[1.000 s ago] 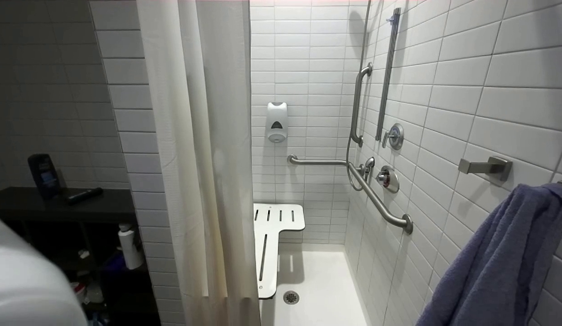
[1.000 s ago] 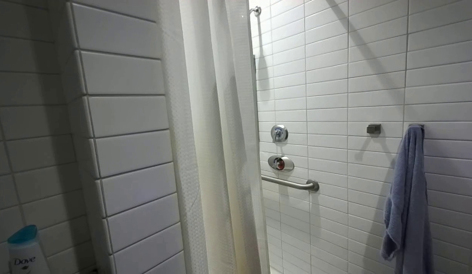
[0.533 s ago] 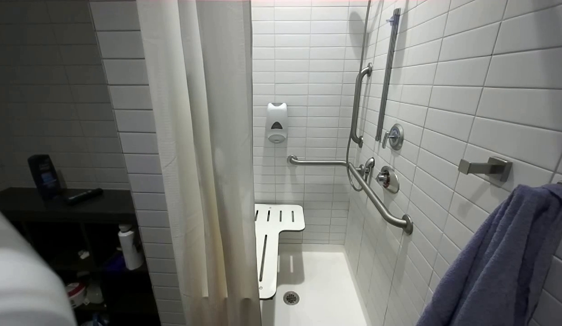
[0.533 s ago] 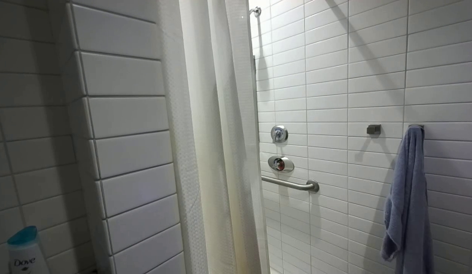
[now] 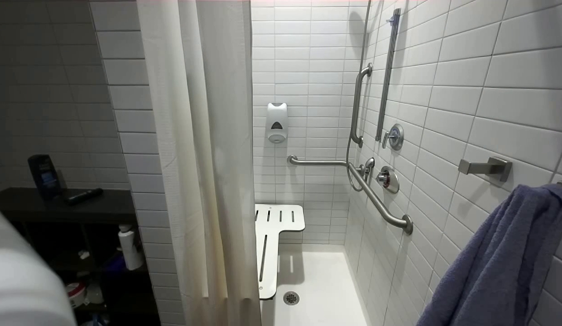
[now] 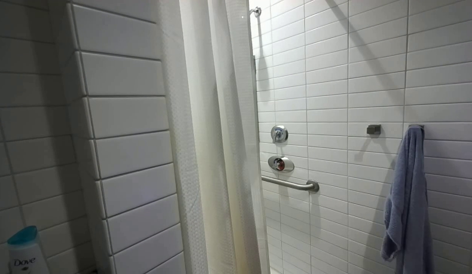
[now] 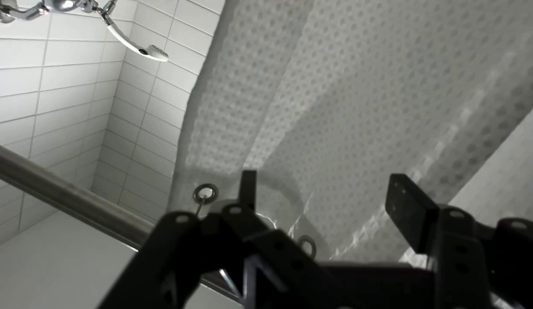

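My gripper is open and empty in the wrist view, its two dark fingers spread wide. A pale shower curtain with a dotted texture fills the space beyond the fingers. Whether a finger touches it I cannot tell. The curtain also hangs in both exterior views. Metal eyelets show along its top edge near the left finger. A metal rod runs diagonally at the left and passes behind the gripper. The gripper is out of sight in both exterior views; a white arm part shows at the lower left.
A tiled pillar stands beside the curtain. A dark shelf holds bottles. A grab bar, a slotted seat and a soap dispenser are in the shower. A blue towel hangs on the wall. A shower head shows overhead.
The white arm part has drawn slightly left at the lower left edge. The curtain's free edge has shifted very slightly right. Between the last two moments I see no clear motion.
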